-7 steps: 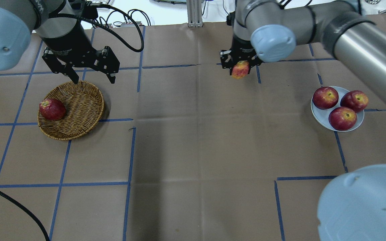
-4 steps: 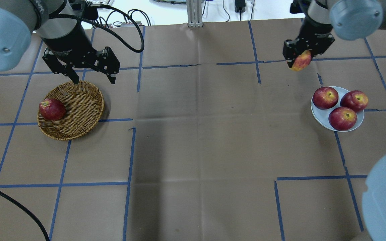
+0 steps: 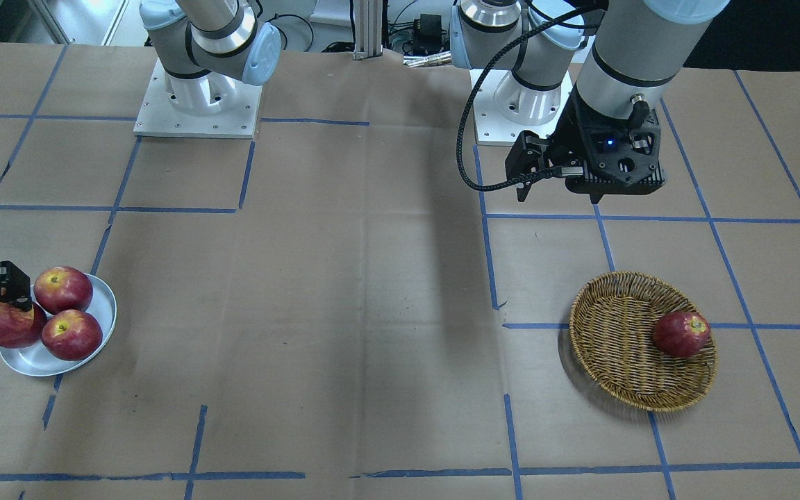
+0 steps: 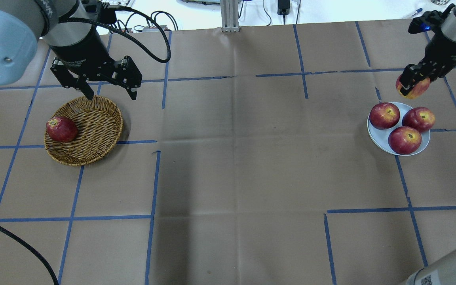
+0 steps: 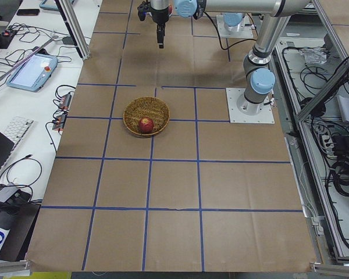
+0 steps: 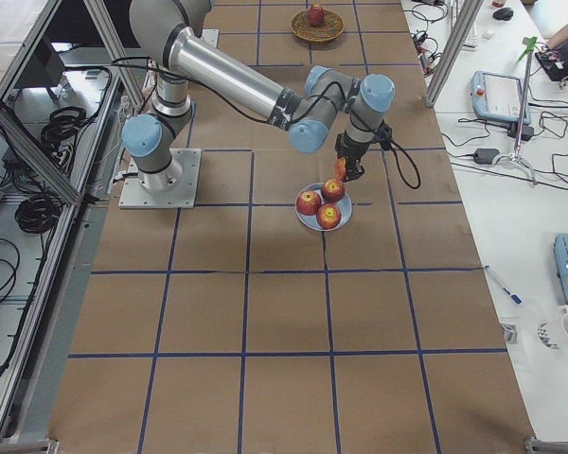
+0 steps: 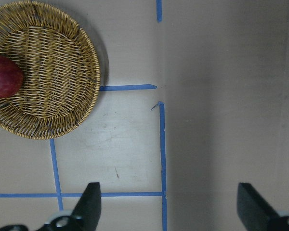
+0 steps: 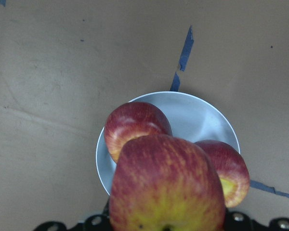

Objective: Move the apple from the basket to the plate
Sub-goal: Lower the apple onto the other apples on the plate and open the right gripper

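The streaked red-yellow apple [image 4: 413, 88] is held in my shut right gripper [image 4: 409, 83], in the air just over the far rim of the pale plate [image 4: 377, 135]. The right wrist view shows the apple [image 8: 166, 187] close up, with the plate [image 8: 197, 115] below it. Three dark red apples lie on the plate. The wicker basket [image 4: 97, 122] sits far left and holds one dark red apple [image 4: 61, 129]. My left gripper [image 4: 111, 94] hangs open and empty above the basket's far rim.
Brown paper with blue tape lines covers the table. The three dark apples [image 4: 405, 139] fill most of the plate. In the front-facing view the held apple [image 3: 1, 323] hides one of them. A black cable hangs from the left wrist.
My right gripper has carried the apple to the right, from mid-table to the plate's far rim. The left arm, the basket and its apple have not moved.
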Action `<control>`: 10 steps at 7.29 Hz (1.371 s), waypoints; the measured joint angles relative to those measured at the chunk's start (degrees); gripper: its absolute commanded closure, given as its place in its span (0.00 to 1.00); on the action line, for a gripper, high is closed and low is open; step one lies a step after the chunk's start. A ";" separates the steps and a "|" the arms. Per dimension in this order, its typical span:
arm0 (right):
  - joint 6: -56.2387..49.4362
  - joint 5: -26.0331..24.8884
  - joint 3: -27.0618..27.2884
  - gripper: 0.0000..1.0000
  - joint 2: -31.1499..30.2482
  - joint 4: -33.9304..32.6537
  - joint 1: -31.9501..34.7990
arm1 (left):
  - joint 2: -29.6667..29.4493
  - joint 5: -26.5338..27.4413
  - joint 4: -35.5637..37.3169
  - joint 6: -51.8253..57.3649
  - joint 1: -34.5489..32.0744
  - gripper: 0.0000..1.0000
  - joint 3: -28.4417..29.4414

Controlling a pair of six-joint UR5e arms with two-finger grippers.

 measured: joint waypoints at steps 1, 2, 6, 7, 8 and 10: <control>-1.07 0.03 2.42 0.57 -1.20 -0.83 -1.23 | 0.00 0.00 -0.02 -0.02 0.00 0.01 -0.07; -1.45 0.05 5.37 0.56 -2.08 -3.06 -2.16 | -0.01 0.00 -0.03 0.00 0.00 0.01 -0.13; -1.10 0.01 12.77 0.56 -2.24 -14.17 -2.89 | -0.08 -0.06 -0.04 -0.11 0.01 0.01 -0.18; -0.90 0.08 12.92 0.47 -2.21 -14.54 -2.88 | -0.09 -0.08 -0.04 -0.14 0.05 0.01 -0.18; -0.80 0.17 13.01 0.33 -2.20 -14.66 -2.85 | -0.09 -0.08 -0.04 -0.15 0.05 0.01 -0.18; -0.78 0.15 13.16 0.01 -2.08 -14.66 -2.82 | -0.09 -0.09 -0.04 -0.15 0.01 0.01 -0.18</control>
